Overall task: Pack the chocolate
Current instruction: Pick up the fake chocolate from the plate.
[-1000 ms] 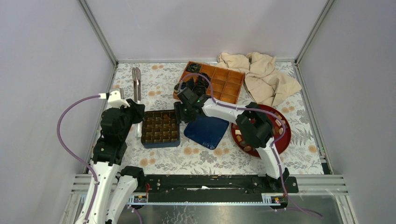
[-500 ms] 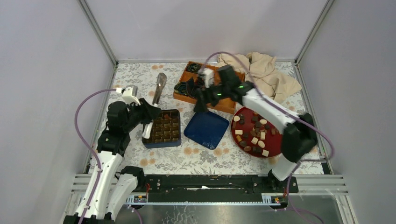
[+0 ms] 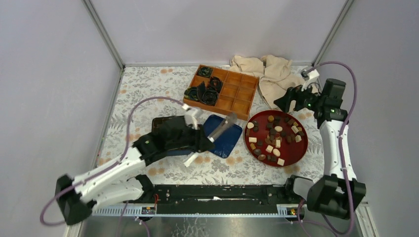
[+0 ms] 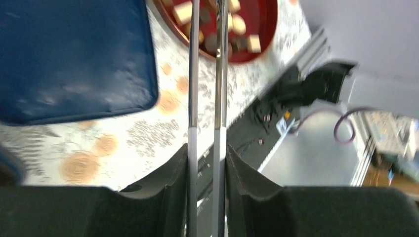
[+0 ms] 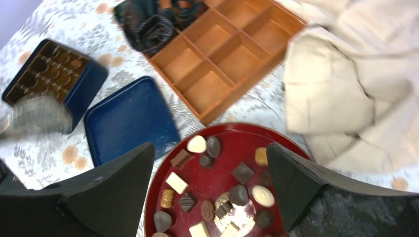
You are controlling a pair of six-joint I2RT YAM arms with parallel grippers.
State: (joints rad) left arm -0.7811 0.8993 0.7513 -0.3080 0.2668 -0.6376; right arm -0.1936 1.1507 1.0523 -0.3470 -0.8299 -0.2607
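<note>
Chocolate (image 3: 269,148) sits where?
— On the red plate (image 3: 296,157), just right of your blue lid (image 3: 225,145).
— Claws?
— Your left gripper (image 4: 207,158) pinches metal tongs (image 3: 222,127) over that lid, its arm covering much of the blue box (image 5: 86,84); your right gripper (image 5: 208,150) gapes wide beside the beige cloth (image 3: 281,81)

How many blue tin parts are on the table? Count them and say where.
2. The blue tin base, gridded inside, lies leftmost; the blue lid lies beside it, toward the red plate. No other shows.
</note>
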